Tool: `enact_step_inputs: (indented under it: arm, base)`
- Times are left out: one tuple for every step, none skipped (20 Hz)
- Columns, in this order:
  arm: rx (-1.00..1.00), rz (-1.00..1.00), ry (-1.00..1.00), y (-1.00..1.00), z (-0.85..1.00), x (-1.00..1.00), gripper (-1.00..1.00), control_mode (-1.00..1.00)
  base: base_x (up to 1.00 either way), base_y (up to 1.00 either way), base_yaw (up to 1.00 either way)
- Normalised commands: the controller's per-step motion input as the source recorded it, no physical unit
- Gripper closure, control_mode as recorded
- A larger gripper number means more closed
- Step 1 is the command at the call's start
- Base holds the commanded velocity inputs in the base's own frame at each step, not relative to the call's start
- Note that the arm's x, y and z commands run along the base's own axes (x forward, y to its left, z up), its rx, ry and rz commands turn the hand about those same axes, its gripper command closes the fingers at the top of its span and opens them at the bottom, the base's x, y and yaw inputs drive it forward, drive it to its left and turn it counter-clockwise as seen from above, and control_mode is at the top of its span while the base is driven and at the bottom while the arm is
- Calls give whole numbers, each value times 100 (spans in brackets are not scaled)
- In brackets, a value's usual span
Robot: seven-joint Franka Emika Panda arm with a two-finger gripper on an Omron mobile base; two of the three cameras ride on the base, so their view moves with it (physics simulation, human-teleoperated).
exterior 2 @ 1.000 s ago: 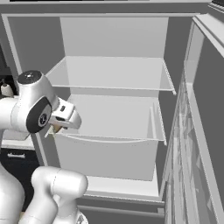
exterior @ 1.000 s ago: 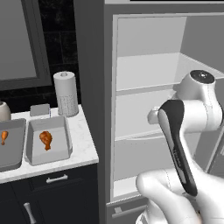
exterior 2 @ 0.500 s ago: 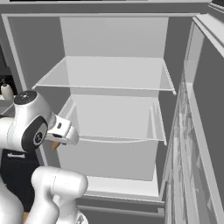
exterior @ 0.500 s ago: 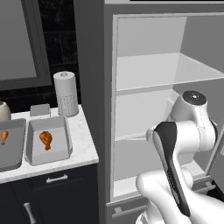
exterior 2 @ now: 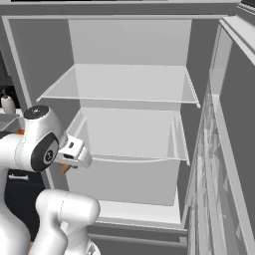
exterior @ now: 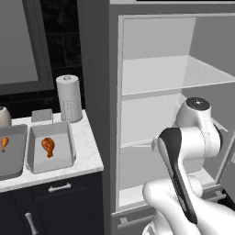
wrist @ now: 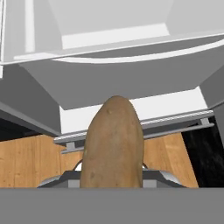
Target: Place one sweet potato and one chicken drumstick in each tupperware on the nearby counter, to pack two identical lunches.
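Observation:
A brown sweet potato (wrist: 113,144) stands between my gripper (wrist: 113,177) fingers in the hand view, with the jaws shut on it. Seen from the right base view, the gripper (exterior 2: 66,166) hangs low in front of the open fridge, a brown bit of the sweet potato (exterior 2: 63,169) showing under the hand. On the white counter (exterior: 89,153) to the left sit two grey tupperware. The nearer tupperware (exterior: 67,137) holds one chicken drumstick (exterior: 47,146). The left tupperware (exterior: 19,156) holds another drumstick (exterior: 3,143).
The open fridge has bare white shelves (exterior: 174,75) and a drawer (exterior 2: 129,144); its door (exterior 2: 226,149) stands open on the right. A paper towel roll (exterior: 69,97), a small grey box (exterior: 42,115) and a jar (exterior: 3,117) stand behind the tupperware. Wooden floor (wrist: 30,162) lies below.
The arm has folded down and the hand has dropped lower and slightly left in front of the fridge, still holding the sweet potato. The base and the counter things have not moved.

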Motion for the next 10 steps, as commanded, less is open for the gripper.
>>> enact_step_inputs:
  arm:
    - [0, 0, 0, 0, -4, 0, 100, -100]
    - [0, 0, 0, 0, 0, 0, 100, -100]
    - [0, 0, 0, 0, 0, 0, 100, -100]
    - [0, 0, 0, 0, 0, 0, 100, -100]
    - [0, 0, 0, 0, 0, -2, 100, -100]
    - [0, 0, 0, 0, 0, -2, 100, -100]
    - [0, 0, 0, 0, 0, -14, 100, -100]
    - [0, 0, 0, 0, 0, -26, 100, -100]
    - [0, 0, 0, 0, 0, -46, 100, -100]
    - [0, 0, 0, 0, 0, 0, 100, 100]
  base:
    - [0, 0, 0]
    - [0, 0, 0]
    - [0, 0, 0]
    - [0, 0, 0]
    - [0, 0, 0]
    - [0, 0, 0]
    - [0, 0, 0]
    - [0, 0, 0]
    - [0, 0, 0]
    - [-51, 0, 0]
